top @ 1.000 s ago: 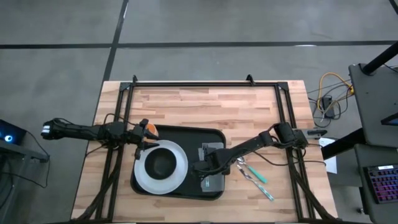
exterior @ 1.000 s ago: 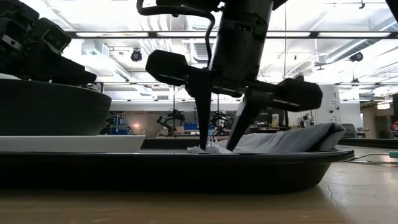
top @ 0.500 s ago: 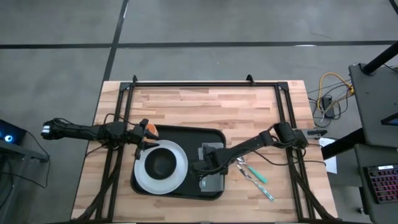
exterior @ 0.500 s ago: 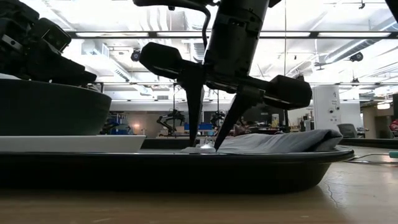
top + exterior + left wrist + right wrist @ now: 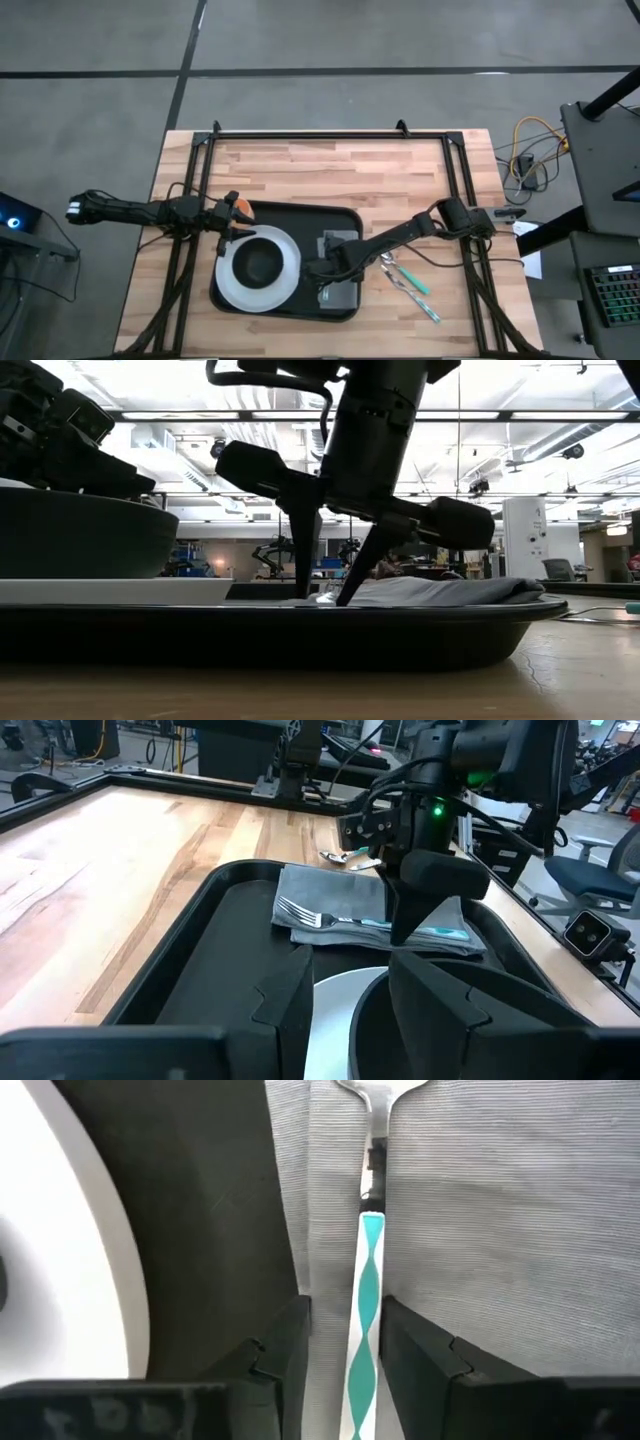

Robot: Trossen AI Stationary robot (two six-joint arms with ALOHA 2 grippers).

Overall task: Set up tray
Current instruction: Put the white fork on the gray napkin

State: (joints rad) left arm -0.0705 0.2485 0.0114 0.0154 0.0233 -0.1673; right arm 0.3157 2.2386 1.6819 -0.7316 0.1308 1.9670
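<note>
Tray: the black tray (image 5: pixel 290 215) lies on the wooden tabletop (image 5: pixel 330 170), toward its 6 o'clock edge, between the two arms; its low rim shows as a dark band across the low view (image 5: pixel 300 630).
Plate: a round white plate (image 5: pixel 258 268) sits at the tray's 9 o'clock half, with a dark bowl (image 5: pixel 260 262) standing on its middle.
Napkin: a folded grey napkin (image 5: pixel 343 290) lies flat at the tray's 3 o'clock half, just beside the plate.
Fork: a fork (image 5: pixel 330 917) with a teal-and-white handle (image 5: pixel 367 1330) rests on the napkin, tines toward 12 o'clock of the tray.
Right gripper: the right gripper (image 5: pixel 318 271) is down over the napkin's 9 o'clock edge; its two dark fingers (image 5: pixel 285 1345) stand on either side of the fork handle, close by it, and the views do not settle whether they pinch it or have let it go.
Left gripper: the left gripper (image 5: pixel 232 232) waits at the tray's 10 o'clock corner, above the plate's rim, fingers (image 5: pixel 285 1000) spread and holding nothing.
Other cutlery: two more pieces with teal handles (image 5: pixel 412 285) lie on the bare tabletop at 3 o'clock of the tray, near its rim.
</note>
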